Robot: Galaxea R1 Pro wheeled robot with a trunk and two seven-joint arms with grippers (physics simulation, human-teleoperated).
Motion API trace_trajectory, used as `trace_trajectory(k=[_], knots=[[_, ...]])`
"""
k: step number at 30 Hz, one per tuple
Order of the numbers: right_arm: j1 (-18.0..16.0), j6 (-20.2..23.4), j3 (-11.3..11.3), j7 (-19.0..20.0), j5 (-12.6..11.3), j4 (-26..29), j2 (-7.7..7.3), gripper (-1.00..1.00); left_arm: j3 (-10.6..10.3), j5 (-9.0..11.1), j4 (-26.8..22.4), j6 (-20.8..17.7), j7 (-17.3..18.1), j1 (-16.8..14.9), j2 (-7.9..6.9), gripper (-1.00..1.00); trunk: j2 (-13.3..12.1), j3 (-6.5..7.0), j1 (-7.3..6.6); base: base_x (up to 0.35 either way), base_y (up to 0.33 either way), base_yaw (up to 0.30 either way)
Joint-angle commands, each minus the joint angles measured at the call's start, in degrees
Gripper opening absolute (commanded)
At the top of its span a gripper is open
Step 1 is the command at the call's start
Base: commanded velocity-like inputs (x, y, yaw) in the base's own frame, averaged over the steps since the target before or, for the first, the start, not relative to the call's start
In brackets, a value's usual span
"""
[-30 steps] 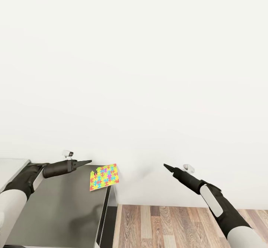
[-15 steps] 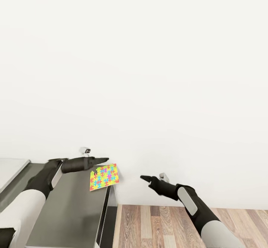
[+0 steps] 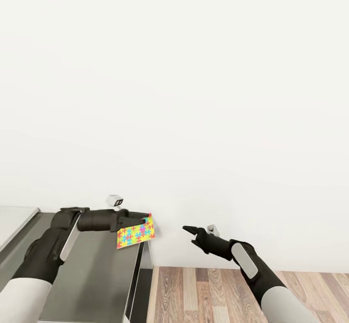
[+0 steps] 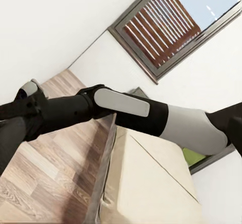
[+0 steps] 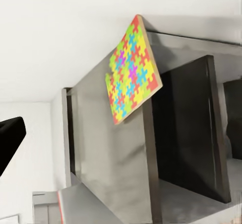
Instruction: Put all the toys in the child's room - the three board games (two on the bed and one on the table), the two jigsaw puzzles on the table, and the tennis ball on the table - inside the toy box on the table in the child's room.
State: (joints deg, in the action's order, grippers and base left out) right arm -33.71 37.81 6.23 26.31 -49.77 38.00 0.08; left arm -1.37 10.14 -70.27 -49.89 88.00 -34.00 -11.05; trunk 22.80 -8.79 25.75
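**Left arm closes in on the corner puzzle**

Since the earlier head pictures, the left gripper (image 3: 141, 218) has moved a short way right from the back of the desk just left of the puzzle, and now sits at the near edge of the jigsaw puzzle (image 3: 135, 231). The right gripper (image 3: 190, 231) has drawn inward and lower, and hangs over the wood floor (image 3: 232, 289) beside the desk end, its jaws slightly apart and holding nothing.

The puzzle lies flat on the dark grey corner section of the table (image 3: 92, 274), with one edge jutting past the table's end, close to the white wall. The right wrist view shows that overhang plainly: the coloured square (image 5: 132, 69) sticks out beyond the table edge (image 5: 116, 148), with open air beneath it. The left gripper's fingers seem to overlap the puzzle's upper edge in the head view; whether they are parted, together, or already pinching it I cannot tell.

The puzzle is thin, so a pinch from above on the flat would likely fail. The better course, I judge, is to use the overhang: one finger above and one below the jutting edge, closing gently, then lifting level so the sheet does not flex or slide off to the floor. A sideways nudge here could tip it over the edge.
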Motion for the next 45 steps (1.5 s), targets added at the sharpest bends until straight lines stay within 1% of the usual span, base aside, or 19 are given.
trace_trajectory(k=[1, 2, 3, 4, 5, 8, 11, 14, 17, 22, 27, 33, 37, 40, 43, 45], knots=[[-0.04, 0.3, -0.03, 0.19, -1.75, -0.15, -0.03, 1.0, 0.02, 0.25, -0.31, -0.82, -0.11, 0.1, -0.18, 1.0, 0.12, -0.12, 0.04, 0.0, 0.0, 0.0], [-0.04, 0.34, -0.04, 0.28, -2.55, -0.22, -0.04, 1.0, 0.11, 0.27, -0.42, -0.89, -0.16, 0.14, -0.23, 1.0, 0.12, -0.12, 0.04, 0.0, 0.0, 0.0], [-0.04, 0.43, -0.05, 0.47, -4.02, -0.31, -0.12, 1.0, 0.35, 0.28, -0.6, -1.06, -0.22, 0.21, -0.35, 1.0, 0.12, -0.12, 0.04, 0.0, 0.0, 0.0], [-0.04, 0.46, -0.06, 0.58, -4.69, -0.34, -0.15, 1.0, 0.52, 0.31, -0.72, -1.21, -0.23, 0.24, -0.42, 1.0, 0.12, -0.12, 0.04, 0.0, 0.0, 0.0], [-0.04, 0.51, -0.06, 0.89, -5.8, -0.38, -0.17, 1.0, 0.99, 0.36, -0.98, -1.65, -0.25, 0.27, -0.56, 1.0, 0.12, -0.12, 0.04, 0.0, 0.0, 0.0], [-0.04, 0.54, -0.07, 1.33, -7.08, -0.48, -0.07, 1.0, 1.93, 0.49, -1.8, -2.92, -0.27, 0.31, -0.57, 1.0, 0.12, -0.12, 0.04, 0.0, 0.0, 0.0], [-0.04, 0.52, -0.07, 1.56, -7.65, -0.49, 0.24, 1.0, 2.4, 0.41, -2.65, -4.19, -0.28, 0.33, -0.48, 1.0, 0.12, -0.12, 0.04, 0.0, 0.0, 0.0], [-0.04, 0.48, -0.04, 1.73, -7.85, -0.5, 0.49, 1.0, 2.61, 0.36, -2.97, -4.87, -0.28, 0.33, -0.56, 1.0, 0.12, -0.12, 0.04, 0.0, 0.0, 0.0], [-0.04, 0.49, 0.02, 1.76, -7.88, -0.54, 0.66, 1.0, 3.49, 0.35, -3.19, -6.17, -0.28, 0.34, -0.73, 1.0, 0.12, -0.12, 0.04, 0.0, 0.0, 0.0], [-0.04, 0.5, -0.11, 2.06, -8.02, -0.54, 0.29, 1.0, 4.63, 0.32, -3.47, -7.95, -0.28, 0.34, -0.73, 1.0, 2.12, -1.02, 1.13, 0.0, 0.0, 0.0], [-0.04, 0.47, -0.15, 2.1, -7.95, -0.55, 0.04, 1.0, 5.0, 0.29, -3.58, -9.2, -0.31, 0.34, -0.73, 1.0, 4.13, -1.92, 2.23, 0.0, 0.0, 0.0], [-0.04, 0.48, -0.2, 1.74, -7.88, -0.61, 0.0, 1.0, 5.12, 0.15, -3.36, -9.52, -0.42, 0.34, -0.94, 1.0, 6.54, -2.99, 3.55, 0.0, 0.0, 0.0], [-0.04, 0.5, -0.23, 1.89, -7.94, -0.63, 0.07, 1.0, 5.11, 0.24, -3.32, -9.62, -0.26, 0.4, -2.04, 1.0, 8.14, -3.71, 4.43, 0.0, 0.0, 0.0], [-0.04, 0.5, -0.09, 1.84, -7.96, -0.64, 0.44, 1.0, 5.08, 0.45, -3.52, -9.81, -0.12, 0.48, -3.05, 1.0, 9.34, -4.25, 5.09, 0.0, 0.0, 0.0], [-0.04, 0.51, 0.16, 1.56, -7.91, -0.64, 0.66, 1.0, 5.07, 0.61, -3.94, -9.91, -0.04, 1.23, -3.43, 1.0, 10.55, -4.79, 5.75, 0.0, 0.0, 0.0], [-0.04, 0.51, 0.29, 1.47, -7.86, -0.64, 0.73, 1.0, 5.03, 0.68, -5.08, -9.94, -0.01, 1.72, -3.48, 1.0, 11.35, -5.15, 6.19, 0.0, 0.0, 0.0]])
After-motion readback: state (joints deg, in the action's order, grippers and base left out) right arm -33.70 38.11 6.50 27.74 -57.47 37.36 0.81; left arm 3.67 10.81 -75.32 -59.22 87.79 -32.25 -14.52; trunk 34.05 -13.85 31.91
